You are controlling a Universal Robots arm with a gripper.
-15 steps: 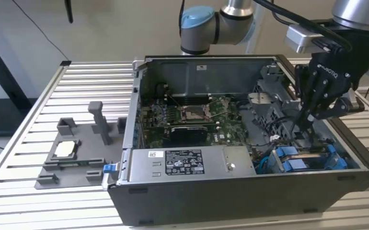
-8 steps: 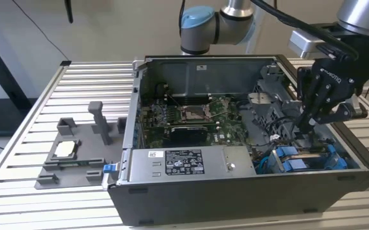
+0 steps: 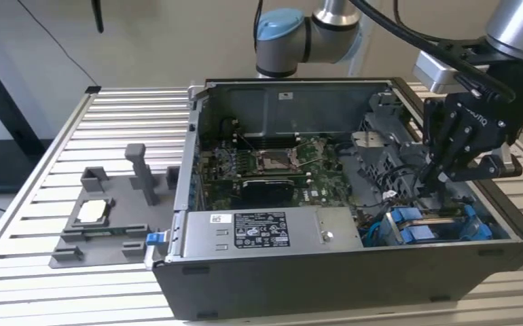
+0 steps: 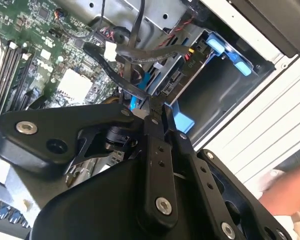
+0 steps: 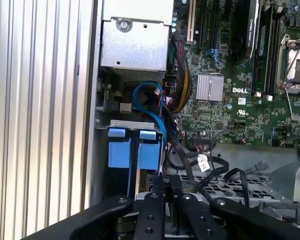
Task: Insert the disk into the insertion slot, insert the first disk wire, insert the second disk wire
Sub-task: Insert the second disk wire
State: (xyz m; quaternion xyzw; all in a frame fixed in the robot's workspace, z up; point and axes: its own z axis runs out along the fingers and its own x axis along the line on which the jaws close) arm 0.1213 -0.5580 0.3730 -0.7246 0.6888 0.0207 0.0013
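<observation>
The disk (image 3: 432, 227), in its blue carrier, sits in the insertion slot at the front corner of the open computer case (image 3: 334, 285) on the exterior view's right. Its blue tabs (image 5: 135, 152) also face the first wrist view. My gripper (image 3: 424, 187) reaches down into the case just behind the disk. Its fingers (image 4: 157, 150) are pressed together on a black disk wire (image 4: 115, 70) that curves up from the fingertips. Other black wires (image 5: 210, 167) lie loose beside them.
A grey labelled power supply box (image 3: 253, 231) lies along the case front, with the green motherboard (image 3: 271, 166) behind it. A grey fixture (image 3: 107, 217) holding small parts stands on the slatted table (image 3: 125, 109) at the exterior view's left. A person's hand (image 4: 290, 192) is beside the case.
</observation>
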